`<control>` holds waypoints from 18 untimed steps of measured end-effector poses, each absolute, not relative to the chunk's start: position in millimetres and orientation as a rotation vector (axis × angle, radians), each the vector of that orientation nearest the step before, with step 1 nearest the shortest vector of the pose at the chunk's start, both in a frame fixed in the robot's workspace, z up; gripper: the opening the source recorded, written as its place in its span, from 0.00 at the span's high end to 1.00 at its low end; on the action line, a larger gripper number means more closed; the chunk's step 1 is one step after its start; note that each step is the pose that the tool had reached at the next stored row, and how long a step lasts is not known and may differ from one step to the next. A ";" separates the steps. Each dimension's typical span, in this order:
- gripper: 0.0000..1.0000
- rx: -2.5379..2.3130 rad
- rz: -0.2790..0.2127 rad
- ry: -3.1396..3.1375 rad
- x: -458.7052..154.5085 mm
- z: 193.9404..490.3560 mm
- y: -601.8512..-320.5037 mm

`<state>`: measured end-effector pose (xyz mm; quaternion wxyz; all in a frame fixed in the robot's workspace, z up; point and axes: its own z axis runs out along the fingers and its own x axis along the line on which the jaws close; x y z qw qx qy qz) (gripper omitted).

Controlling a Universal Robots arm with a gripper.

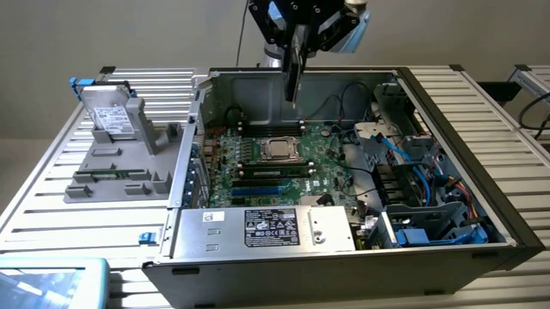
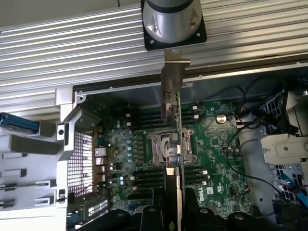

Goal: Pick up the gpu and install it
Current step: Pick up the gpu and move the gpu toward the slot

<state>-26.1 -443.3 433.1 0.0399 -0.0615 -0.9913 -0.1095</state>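
One hand (image 1: 301, 35) above open case (image 1: 249, 93), pinching gpu (image 1: 294, 74) hanging vertical.

- We are seeing the gpu (image 1: 294, 71), clamped in the tool (image 1: 297, 37), as a dark, matt card with a bare silver metal end bracket.
- We are finding the tool black and matt.
- We are looking at a worktop (image 1: 77, 219) of pale, ribbed metal slats with a dull sheen.
- We are noting the computer case (image 1: 344, 283) as matt black outside and bare grey sheet metal inside.
- We are seeing the motherboard (image 1: 257, 177) as a green, slightly glossy board with a shiny metal socket plate.
- We are reading the power supply (image 1: 198, 235) as dull silver metal carrying a printed label.
- We are taking the grey holder (image 1: 120, 170) for matt plastic.
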 end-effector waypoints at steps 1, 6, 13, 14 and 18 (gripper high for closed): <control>0.72 -0.189 -0.336 -3.037 -25.7 431.3 -445.4; 0.72 -0.189 -0.337 -3.037 -18.8 422.2 -449.8; 0.72 -0.189 -0.337 -3.037 -9.3 409.4 -450.3; 0.72 -0.189 -0.337 -3.037 -8.7 407.6 -450.3; 0.72 -0.189 -0.338 -3.037 -6.6 400.4 -450.3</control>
